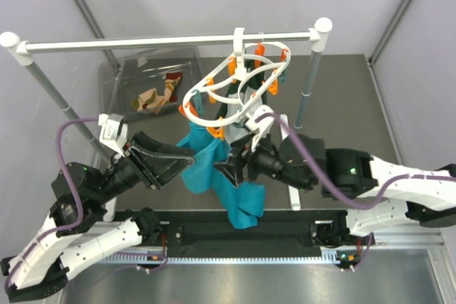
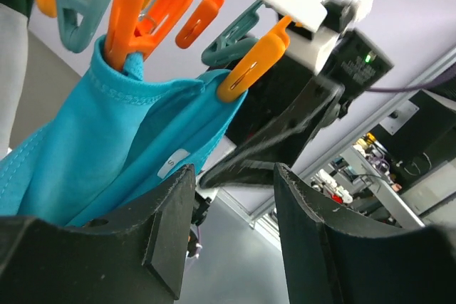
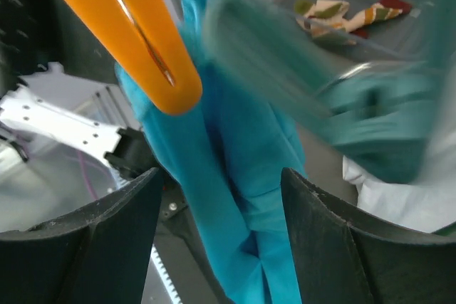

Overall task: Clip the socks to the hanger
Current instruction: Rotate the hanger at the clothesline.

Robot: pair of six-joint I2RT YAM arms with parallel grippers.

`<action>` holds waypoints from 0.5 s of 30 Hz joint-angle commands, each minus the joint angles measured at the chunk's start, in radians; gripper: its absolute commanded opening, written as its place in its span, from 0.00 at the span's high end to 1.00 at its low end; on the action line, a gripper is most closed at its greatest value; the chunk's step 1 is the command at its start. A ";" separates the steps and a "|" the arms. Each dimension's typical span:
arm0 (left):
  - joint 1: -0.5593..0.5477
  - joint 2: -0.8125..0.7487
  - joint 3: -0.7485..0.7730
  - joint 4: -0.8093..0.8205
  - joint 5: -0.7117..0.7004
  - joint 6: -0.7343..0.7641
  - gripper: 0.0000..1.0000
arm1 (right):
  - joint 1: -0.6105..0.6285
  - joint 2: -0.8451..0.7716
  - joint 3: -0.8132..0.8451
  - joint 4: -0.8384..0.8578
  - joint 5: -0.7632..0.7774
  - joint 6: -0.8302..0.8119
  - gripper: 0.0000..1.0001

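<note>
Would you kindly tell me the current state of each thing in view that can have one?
socks: lying loose in the clear bin, unclipped.
hanger: hanging, hooked on the rail.
teal cloth: hanging, clipped to the hanger.
left gripper: open, empty.
right gripper: open, gripping nothing.

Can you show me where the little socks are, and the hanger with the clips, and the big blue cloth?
socks (image 1: 158, 96), top view, middle of the tan and red pile.
hanger (image 1: 238, 49), top view, white neck just below its hook.
blue cloth (image 1: 214, 165), top view, middle of the hanging fabric.
</note>
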 commanded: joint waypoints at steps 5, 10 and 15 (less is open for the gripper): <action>-0.002 -0.084 -0.003 -0.088 -0.090 0.049 0.51 | -0.011 0.057 -0.237 0.313 -0.016 0.008 0.36; -0.002 -0.152 0.006 -0.130 -0.139 0.054 0.53 | -0.034 0.150 -0.267 0.507 -0.013 0.025 0.52; -0.002 -0.180 0.037 -0.204 -0.193 0.037 0.59 | -0.092 0.271 -0.201 0.662 -0.055 0.101 0.81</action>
